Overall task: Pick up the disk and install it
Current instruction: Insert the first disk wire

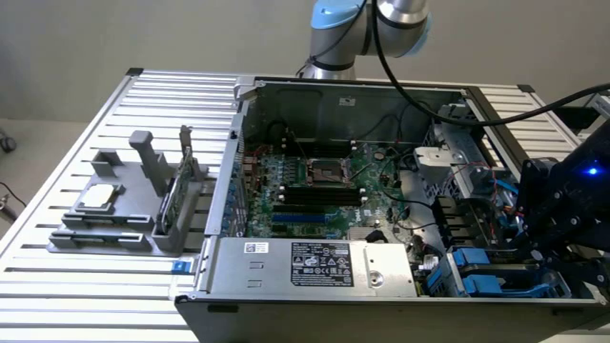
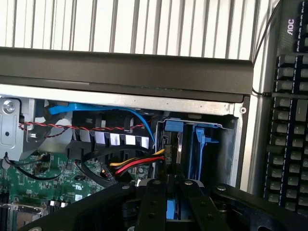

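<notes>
Black robot hand (image 1: 545, 256) is positioned over the drive bay at the front corner of the open grey metal computer case (image 1: 250, 143), on the exterior view's right. In the wrist view the hand (image 2: 173, 186) has its two black fingers (image 2: 153, 204) drawn close together, with a narrow blue strip between them. This strip is a blue plastic part of the bay.

The fingers are down at the bay, at the blue plastic carrier tabs (image 2: 202, 142) standing upright in the bay's slots. Those blue parts (image 1: 481, 282) show in the exterior view at the case's front corner, close under the hand. Whether the disk is seated in a slot cannot be told.

Red, yellow and black cables (image 2: 137, 163) and a flat blue cable (image 2: 96, 109) run just beside the bay. Inside the case lie the green motherboard (image 1: 315, 186) and a silver power supply box with a white label (image 1: 315, 264).

On the slatted metal tabletop (image 1: 57, 293), well apart from the hand, a grey plastic fixture (image 1: 105, 232) carries a small square silver chip (image 1: 100, 196) and an upright thin green circuit card (image 1: 171, 196) – both untouched. A dark keyboard (image 2: 291, 120) lies beside the case in the wrist view
</notes>
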Available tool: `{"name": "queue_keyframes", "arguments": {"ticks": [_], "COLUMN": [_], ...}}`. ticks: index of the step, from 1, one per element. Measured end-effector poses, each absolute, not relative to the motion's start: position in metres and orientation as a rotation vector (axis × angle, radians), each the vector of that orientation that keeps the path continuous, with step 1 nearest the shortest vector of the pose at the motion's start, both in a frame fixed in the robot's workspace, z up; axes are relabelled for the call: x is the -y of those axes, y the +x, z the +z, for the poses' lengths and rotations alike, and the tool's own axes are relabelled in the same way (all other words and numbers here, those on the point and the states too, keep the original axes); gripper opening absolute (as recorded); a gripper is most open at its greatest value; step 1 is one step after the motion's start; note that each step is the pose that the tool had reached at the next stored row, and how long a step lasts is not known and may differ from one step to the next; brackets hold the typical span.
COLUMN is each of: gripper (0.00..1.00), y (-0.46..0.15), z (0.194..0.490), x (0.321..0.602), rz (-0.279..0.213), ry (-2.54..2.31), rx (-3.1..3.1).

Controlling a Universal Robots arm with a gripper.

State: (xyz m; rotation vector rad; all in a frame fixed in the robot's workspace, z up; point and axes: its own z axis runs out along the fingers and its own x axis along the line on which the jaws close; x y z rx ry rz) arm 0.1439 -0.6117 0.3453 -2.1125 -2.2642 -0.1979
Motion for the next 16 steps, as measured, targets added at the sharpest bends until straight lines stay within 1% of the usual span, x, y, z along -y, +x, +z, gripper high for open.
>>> {"name": "queue_keyframes", "arguments": {"ticks": [16], "gripper": [0.16], "y": [0.1425], "z": [0.3434], "x": [0.6098], "rz": [-0.2], "ry": [-2.164], "rx": [2.23]}}
